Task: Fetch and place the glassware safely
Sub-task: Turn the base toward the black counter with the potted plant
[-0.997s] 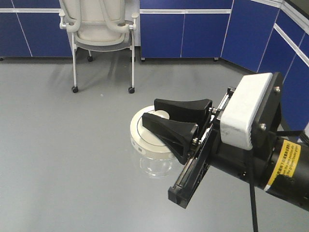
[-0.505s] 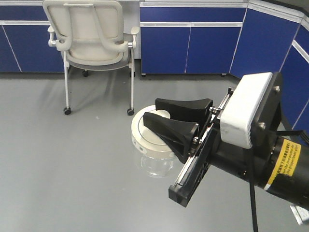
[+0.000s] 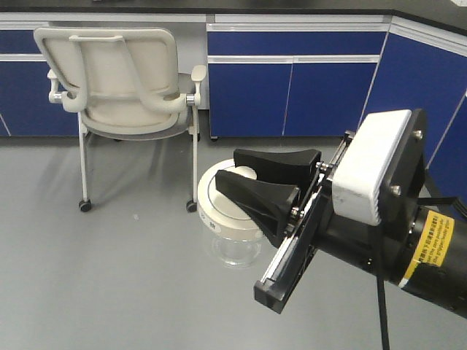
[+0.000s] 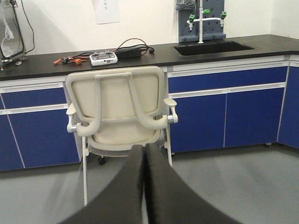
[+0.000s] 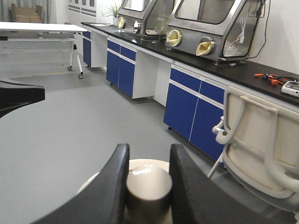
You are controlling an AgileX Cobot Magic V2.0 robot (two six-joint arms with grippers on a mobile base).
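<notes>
One cream chair (image 3: 124, 80) on castors sits at the left of the front view, back to camera, with blue cabinets (image 3: 292, 80) behind. In the centre is one glass jar (image 3: 235, 246) with a clear body and a cream lid (image 3: 219, 208), held up over the grey floor (image 3: 87, 277), just right of the chair. There is a small dark mark on the lid rim, unreadable. The right end effector (image 3: 228, 168) is narrow, clamped on the lid's knob (image 5: 148, 184). In the wrist view its two fingers (image 5: 112, 186) touch the knob, one on each side. The jar body is partly hidden by the lid and fingers. At far right, one yellow label (image 3: 429, 248) on the arm (image 3: 365, 233) has black print too small to read, and the arm is cut off by the frame edge.

The left end effector (image 4: 145, 151) shows in its own wrist view and at the left edge of the right wrist view: fingers pressed together, nothing between. Beyond it, a black surface (image 4: 161, 50) carries tangled cables (image 4: 70, 59), one white device (image 4: 103, 58) and one tap (image 4: 202, 16) with green handles. One paper sheet (image 4: 105, 10) is on the wall, text illegible.
</notes>
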